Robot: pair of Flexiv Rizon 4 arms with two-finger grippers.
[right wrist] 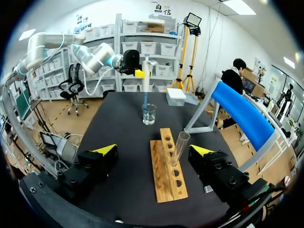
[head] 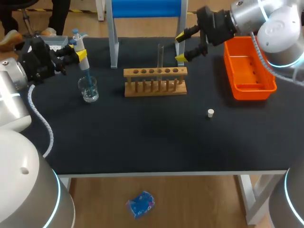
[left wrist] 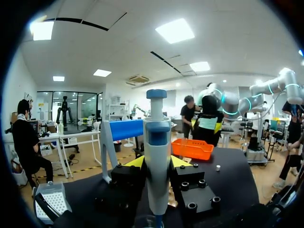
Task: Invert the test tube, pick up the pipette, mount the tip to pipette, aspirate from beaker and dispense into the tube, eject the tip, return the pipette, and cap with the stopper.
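While the pipette (head: 81, 54) reaches into the beaker (head: 89, 89), the tube (head: 160, 57) stands racked.

The left arm (head: 13, 78) comes in from the left side, and its wrist lies about level. The left gripper (head: 78, 51) points toward the middle. Its two fingers press a pipette (head: 79, 42) from both sides and hold it upright, with the yellow tips just beside its body. The right arm (head: 268, 23) comes in from the far right corner and bends toward the left. The right gripper (head: 182, 47) points left, with its fingers spread wide apart.
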